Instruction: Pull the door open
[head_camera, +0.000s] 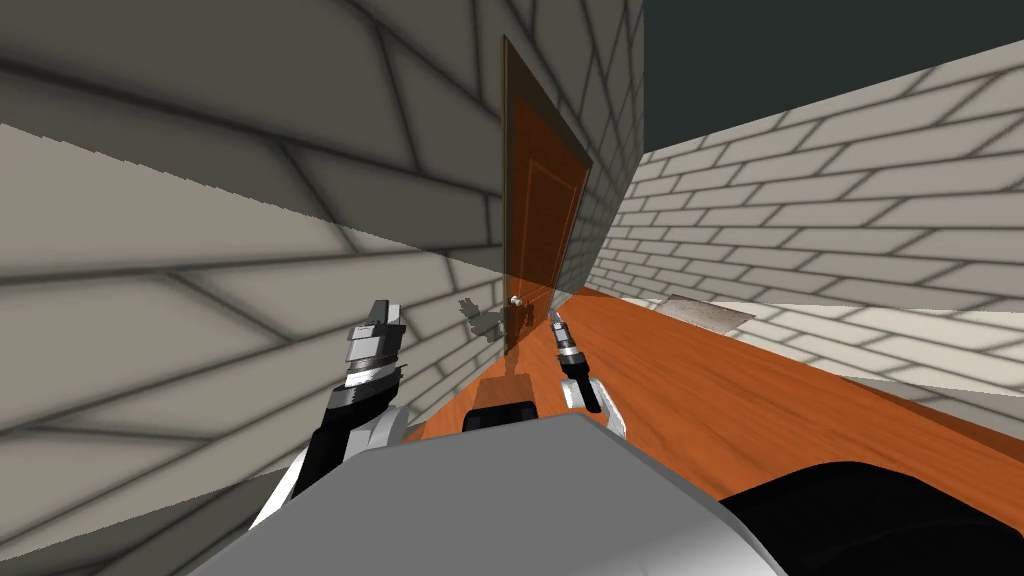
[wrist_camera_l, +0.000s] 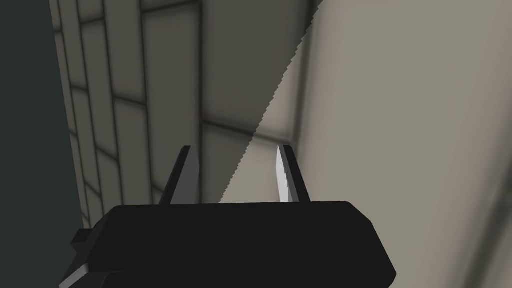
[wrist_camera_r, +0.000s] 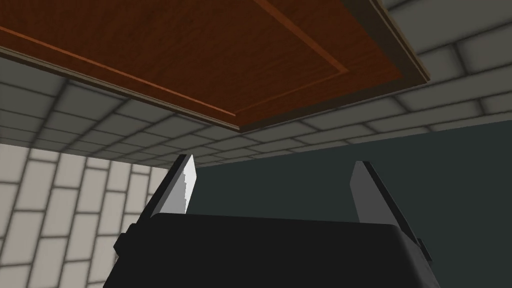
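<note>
**A:** Where is the door, and how does it stand?

**B:** The brown panelled door (head_camera: 540, 200) is straight ahead, set in the brick wall (head_camera: 250, 250). It looks shut in its frame. Its small pale knob (head_camera: 517, 300) sits near the edge toward my left.

**A:** Why is the right arm up there?

**B:** That one does the work, I'd say. The right gripper (wrist_camera_r: 272, 162) is near the knob but not touching it. Its 2 fingers are spread wide with nothing between them, ready to close round the knob. It points up along the door panel, so it probably has to tip down first.

**A:** And the left?

**B:** The left gripper (wrist_camera_l: 235, 147) is beside the brick wall, apart from the knob. Its 2 fingers are parted and empty. It is likely held aside so the door can swing toward me.
</note>
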